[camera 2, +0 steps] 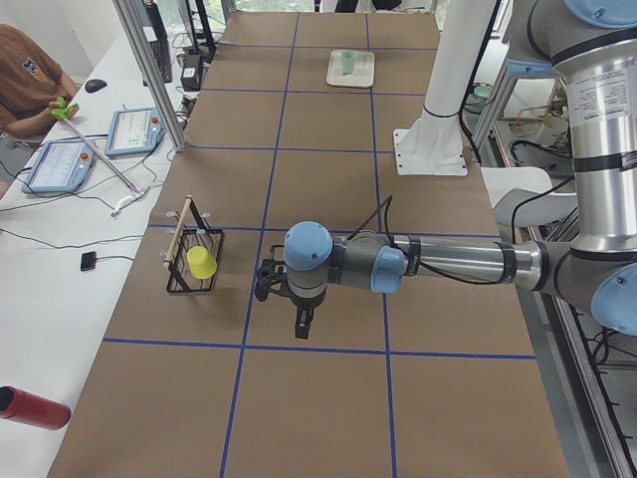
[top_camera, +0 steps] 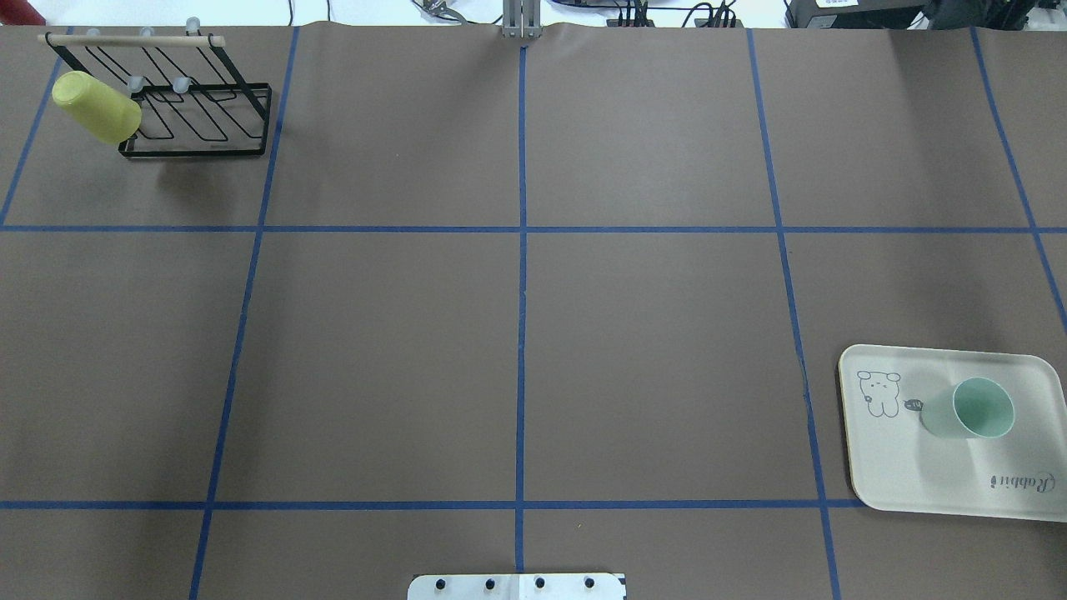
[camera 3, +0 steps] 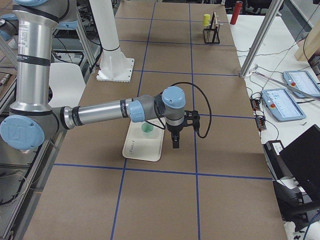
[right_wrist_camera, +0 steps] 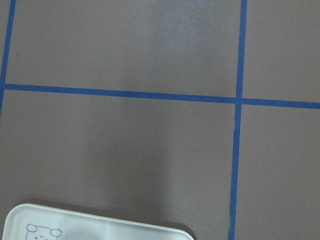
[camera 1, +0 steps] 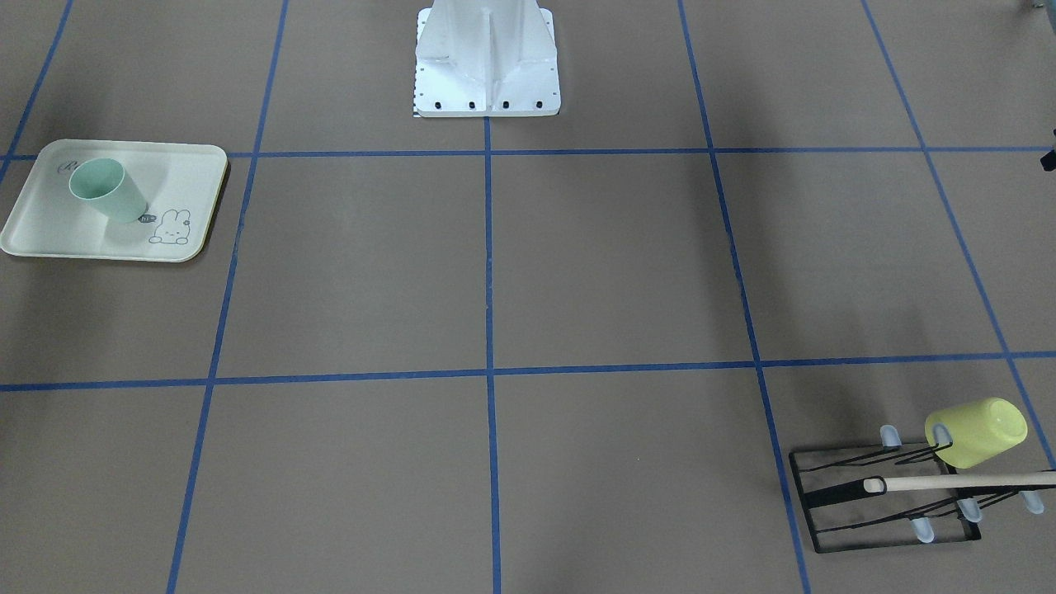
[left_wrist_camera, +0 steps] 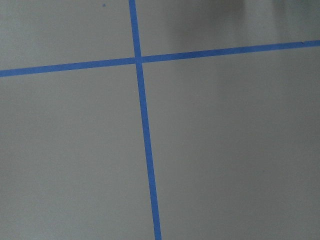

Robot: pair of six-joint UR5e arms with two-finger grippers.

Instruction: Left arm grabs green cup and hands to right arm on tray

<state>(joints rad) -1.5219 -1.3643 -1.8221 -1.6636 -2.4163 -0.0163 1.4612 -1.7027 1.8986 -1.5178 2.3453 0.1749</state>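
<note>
Brown bench point(top_camera: 650, 333) | green cup point(top_camera: 967, 410) upright on tray point(top_camera: 917, 475), long axis vertical, mouth up | left fingers point(camera 2: 302, 327), right fingers point(camera 3: 175, 142): cannot tell if apart

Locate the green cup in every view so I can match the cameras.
Front-facing: green cup upper left, on the tray.
Overhead: lower right, on the tray.
Exterior left: top centre, at the table's far end.
Exterior right: centre, on the tray.
Left wrist: not in it.
Right wrist: not in it; only a tray corner shows.
Shared landmark: the tray, in all but the left wrist view.
</note>
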